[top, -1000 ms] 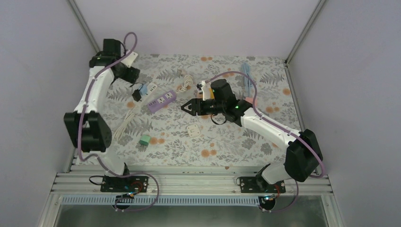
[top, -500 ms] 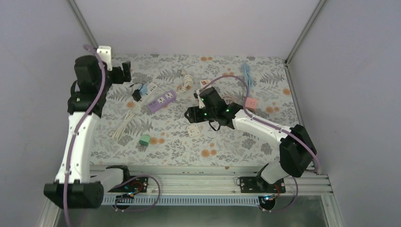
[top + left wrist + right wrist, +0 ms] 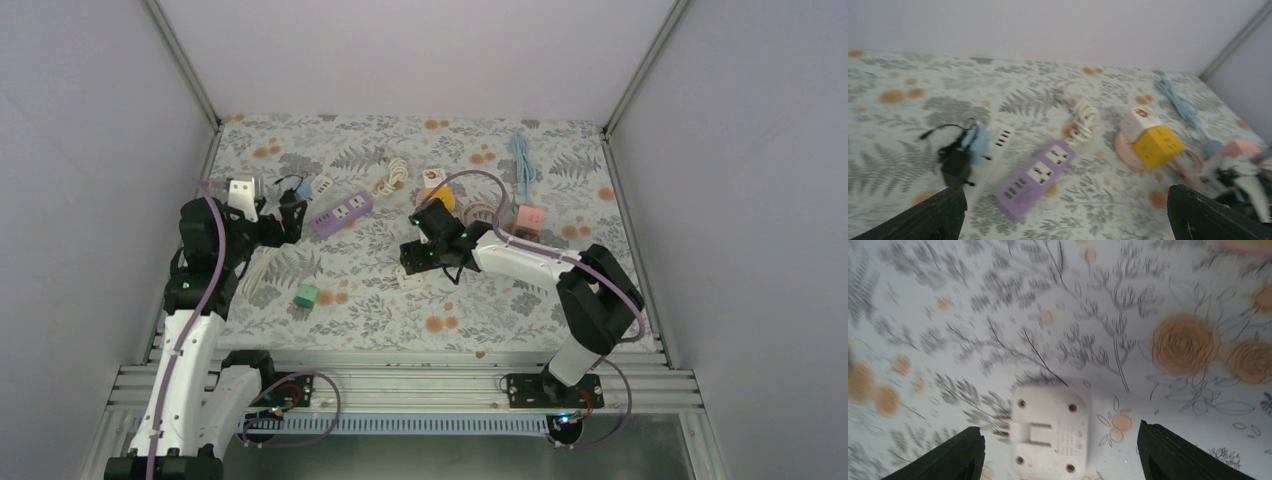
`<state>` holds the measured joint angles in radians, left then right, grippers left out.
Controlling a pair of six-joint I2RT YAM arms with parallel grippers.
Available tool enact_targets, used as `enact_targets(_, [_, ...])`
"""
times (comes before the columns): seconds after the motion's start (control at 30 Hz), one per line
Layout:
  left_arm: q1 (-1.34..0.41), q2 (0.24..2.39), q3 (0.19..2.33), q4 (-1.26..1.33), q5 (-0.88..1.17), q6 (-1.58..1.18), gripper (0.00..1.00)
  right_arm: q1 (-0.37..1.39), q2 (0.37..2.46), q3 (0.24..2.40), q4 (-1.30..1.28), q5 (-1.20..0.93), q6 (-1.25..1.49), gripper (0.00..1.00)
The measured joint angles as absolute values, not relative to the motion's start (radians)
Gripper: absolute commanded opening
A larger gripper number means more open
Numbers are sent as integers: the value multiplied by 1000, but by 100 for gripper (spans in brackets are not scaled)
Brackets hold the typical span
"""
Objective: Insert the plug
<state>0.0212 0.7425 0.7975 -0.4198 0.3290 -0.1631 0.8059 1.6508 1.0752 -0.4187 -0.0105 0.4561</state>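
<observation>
The white plug (image 3: pixel 408 276) lies flat on the floral mat near the middle, its brass prongs pointing left in the right wrist view (image 3: pixel 1050 432). My right gripper (image 3: pixel 412 258) hovers directly over it, open, with one dark finger on each side (image 3: pixel 1060 455) and no contact that I can see. The purple power strip (image 3: pixel 343 213) lies at the back left, sockets up (image 3: pixel 1035 180). My left gripper (image 3: pixel 283 225) is open and empty just left of the strip, its fingers at the bottom corners of the left wrist view (image 3: pixel 1068 220).
A black adapter (image 3: pixel 955 160), a blue plug (image 3: pixel 977 142) and a white strip (image 3: pixel 998 142) lie left of the purple strip. A yellow cube socket (image 3: pixel 1158 145), coiled white cable (image 3: pixel 1083 115), pink socket (image 3: pixel 529 216), blue cable (image 3: pixel 520 160) and green block (image 3: pixel 306 296) lie around.
The left arm swung from the back corner toward the near left and its gripper opened wide. The right gripper moved down and nearer, over the white plug, and opened wider.
</observation>
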Motion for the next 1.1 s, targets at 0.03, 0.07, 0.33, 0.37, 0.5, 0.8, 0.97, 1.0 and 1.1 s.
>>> enact_targets(0.03, [21, 738, 778, -410, 363, -170, 100, 807, 1662, 1068, -418, -19, 448, 77])
enact_targets(0.07, [21, 737, 766, -400, 393, -174, 100, 812, 1673, 1060, -423, -22, 436, 77])
enact_targets(0.33, [21, 760, 756, -322, 500, -177, 100, 878, 1732, 1012, -494, -17, 344, 79])
enact_targets(0.37, [21, 767, 756, -318, 503, -176, 100, 879, 1739, 1012, -495, -18, 339, 79])
enact_targets(0.5, [21, 785, 755, -308, 509, -177, 100, 879, 1780, 1042, -505, -16, 326, 79])
enact_targets(0.8, [21, 786, 755, -303, 513, -177, 100, 919, 1859, 1141, -529, 23, 314, 82])
enact_targets(0.97, [21, 801, 755, -293, 515, -176, 100, 942, 1896, 1190, -558, 62, 316, 78])
enact_targets(1.0, [21, 805, 755, -291, 517, -176, 100, 946, 1902, 1197, -560, 71, 317, 77])
enact_targets(1.1, [21, 815, 754, -286, 525, -176, 100, 954, 1909, 1202, -564, 92, 318, 76])
